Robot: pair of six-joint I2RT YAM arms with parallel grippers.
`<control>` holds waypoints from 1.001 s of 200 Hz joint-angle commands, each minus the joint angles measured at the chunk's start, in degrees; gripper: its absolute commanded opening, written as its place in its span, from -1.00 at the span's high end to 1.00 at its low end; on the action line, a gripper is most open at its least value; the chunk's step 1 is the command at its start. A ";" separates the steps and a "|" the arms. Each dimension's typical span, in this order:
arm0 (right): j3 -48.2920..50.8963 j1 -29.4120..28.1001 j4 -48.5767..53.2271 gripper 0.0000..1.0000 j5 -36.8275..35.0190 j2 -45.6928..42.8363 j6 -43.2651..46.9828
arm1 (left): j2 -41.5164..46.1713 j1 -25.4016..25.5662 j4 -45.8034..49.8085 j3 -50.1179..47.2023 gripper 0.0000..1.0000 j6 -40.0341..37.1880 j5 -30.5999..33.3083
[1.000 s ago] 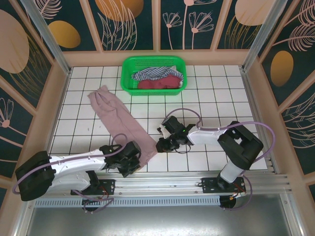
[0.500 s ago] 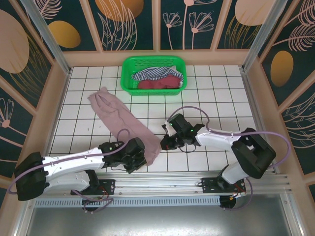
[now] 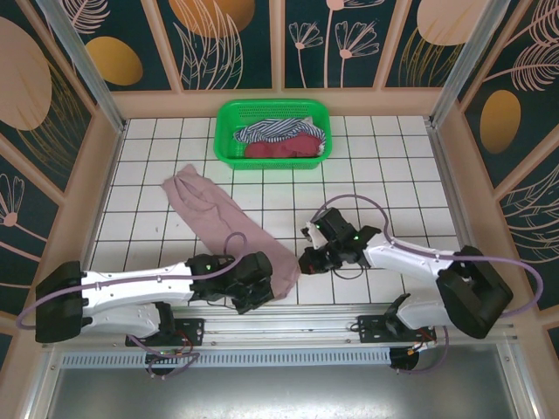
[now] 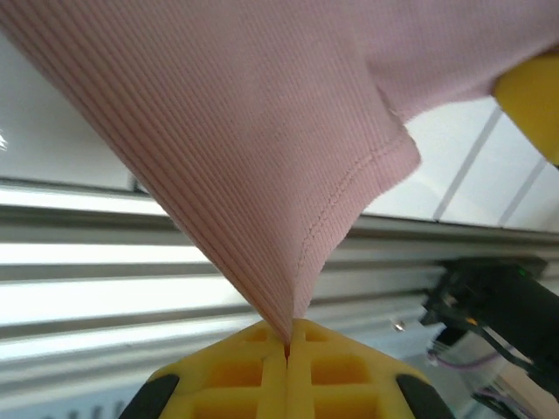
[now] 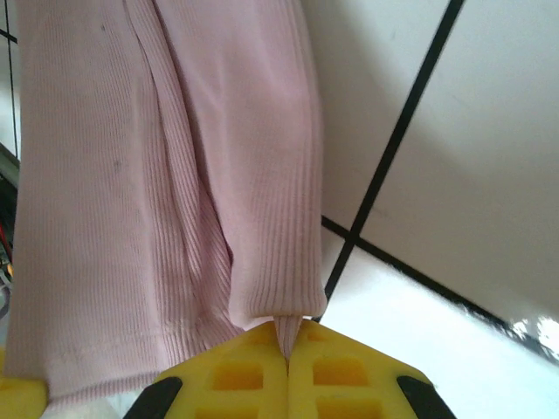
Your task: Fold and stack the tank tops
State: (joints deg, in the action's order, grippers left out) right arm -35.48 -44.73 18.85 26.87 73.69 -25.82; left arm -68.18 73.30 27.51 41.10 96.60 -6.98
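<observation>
— Both near corners of the pink tank top [image 3: 218, 223], are they held?
— Yes. The left pincer [image 4: 288, 339] and the right pincer [image 5: 288, 339] are each clamped on one. The top lies slantwise on the table [image 3: 393, 175]. It looks light and limp, so the hem corners seem the best hold.

Colours I saw
I saw a ribbed mauve-pink top [image 3: 223, 227], a navy-and-white striped top [image 3: 265, 131], a maroon top [image 3: 279, 149], a green basket [image 3: 271, 104], white tiles [image 3: 393, 175] with black grid lines, and yellow fingers [image 4: 236, 375].
</observation>
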 commanded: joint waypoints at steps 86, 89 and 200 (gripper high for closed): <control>-8.14 6.57 15.03 0.98 -2.76 -6.21 5.49 | -2.20 5.44 4.10 8.25 1.00 5.16 7.08; -9.40 6.67 14.72 0.98 -2.60 -5.28 5.87 | -1.74 5.23 5.16 8.45 1.00 5.18 7.84; -38.26 3.33 -0.07 0.97 3.56 25.46 7.71 | 12.07 -17.30 26.06 7.67 1.00 -2.44 23.29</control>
State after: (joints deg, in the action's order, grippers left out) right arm -67.85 -40.56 22.41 29.21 94.06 -20.21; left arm -57.08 60.20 47.46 49.65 98.13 12.01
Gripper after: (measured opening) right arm 0.055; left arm 0.059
